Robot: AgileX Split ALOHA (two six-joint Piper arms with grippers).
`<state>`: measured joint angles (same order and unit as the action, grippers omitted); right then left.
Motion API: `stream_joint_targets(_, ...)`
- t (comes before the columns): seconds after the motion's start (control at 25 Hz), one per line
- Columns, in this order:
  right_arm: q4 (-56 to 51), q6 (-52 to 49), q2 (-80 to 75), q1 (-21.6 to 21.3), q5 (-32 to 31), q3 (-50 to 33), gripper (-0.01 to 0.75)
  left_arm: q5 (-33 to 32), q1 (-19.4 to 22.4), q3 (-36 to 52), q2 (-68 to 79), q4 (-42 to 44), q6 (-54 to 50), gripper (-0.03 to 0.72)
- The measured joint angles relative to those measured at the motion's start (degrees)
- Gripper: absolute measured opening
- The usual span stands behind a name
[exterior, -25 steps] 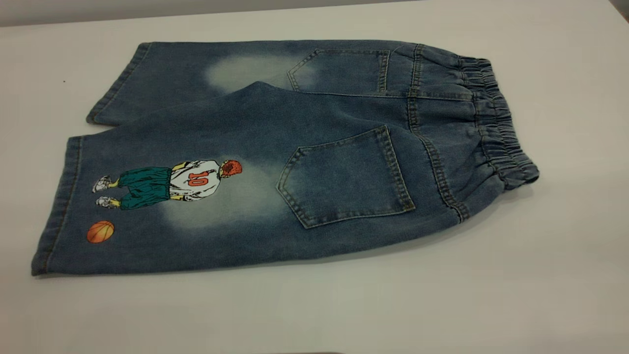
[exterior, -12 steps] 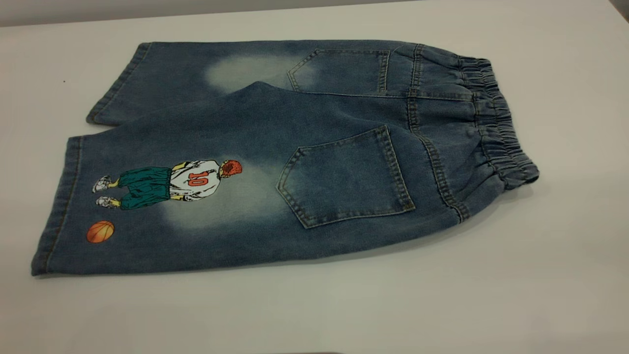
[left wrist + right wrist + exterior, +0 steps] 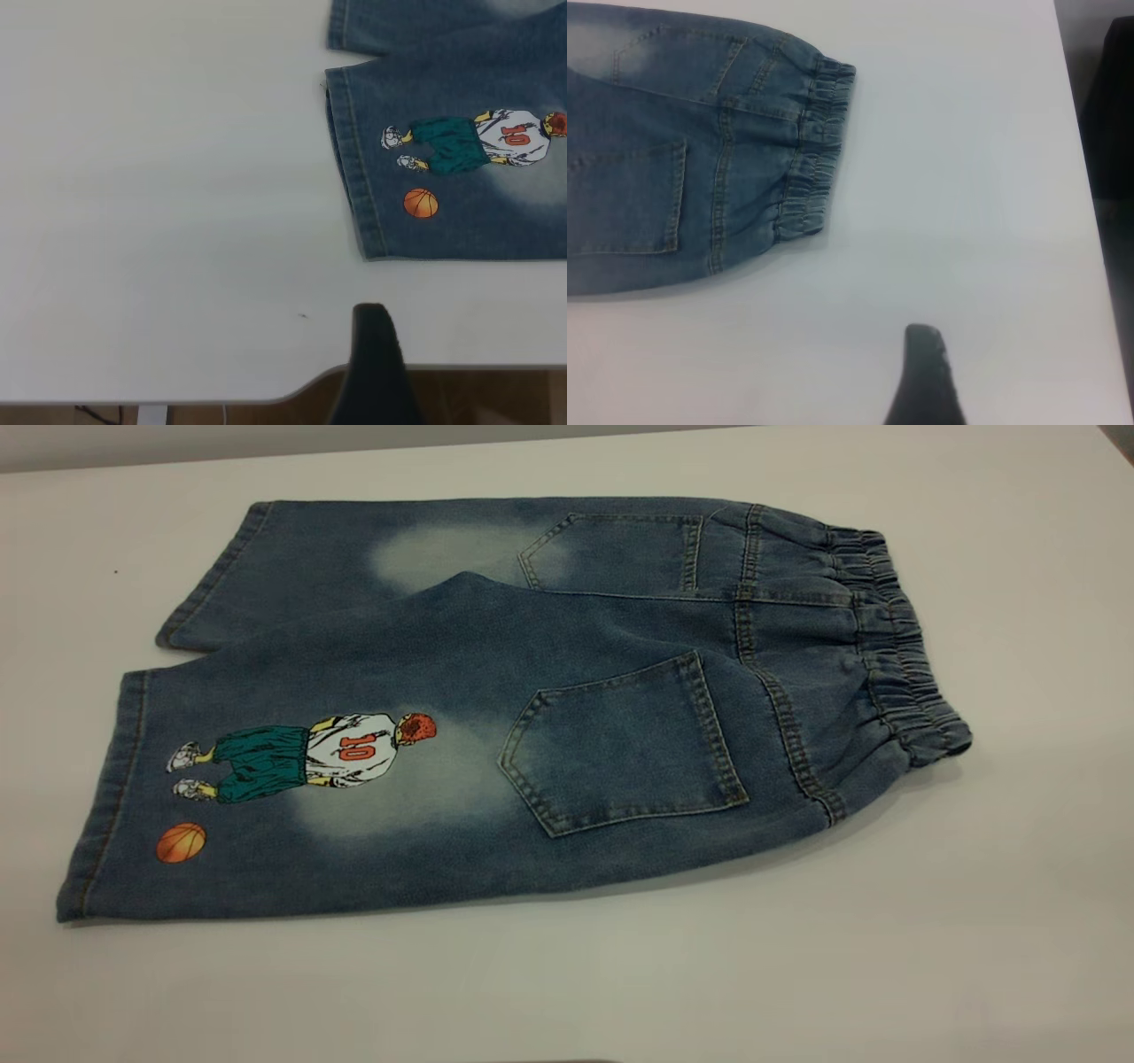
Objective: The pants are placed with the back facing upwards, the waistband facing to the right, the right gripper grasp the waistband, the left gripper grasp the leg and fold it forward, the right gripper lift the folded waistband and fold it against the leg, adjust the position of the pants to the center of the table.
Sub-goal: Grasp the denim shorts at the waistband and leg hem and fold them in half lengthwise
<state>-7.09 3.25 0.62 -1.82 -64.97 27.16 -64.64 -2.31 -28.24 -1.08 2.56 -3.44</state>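
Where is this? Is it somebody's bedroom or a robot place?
Probably a robot practice bench, not a bedroom: short blue denim pants lie alone on a big plain white table, and a black gripper finger pokes into the left wrist view.

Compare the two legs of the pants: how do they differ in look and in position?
The leg nearer the camera carries a print of a player in a number 10 jersey and an orange basketball; the far leg is plain. The printed leg lies partly over the plain one. Its hem also reaches further left on the table. Both are blue washed denim with a pale faded patch and lie flat.
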Motion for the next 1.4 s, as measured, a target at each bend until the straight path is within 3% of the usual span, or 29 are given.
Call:
stream_joint_targets(1.04, -2.89, -1.83, 0.0, 0.0, 0.31, 0.0, 0.444, 0.34, 0.0, -0.25, 5.68, -0.01, 0.0, 0.471)
stream_joint_targets(1.4, -8.51, -4.51, -13.02, 0.0, 10.88, 1.23, 0.469, 14.23, 0.0, -5.4, 22.21, -1.44, -4.91, 0.47)
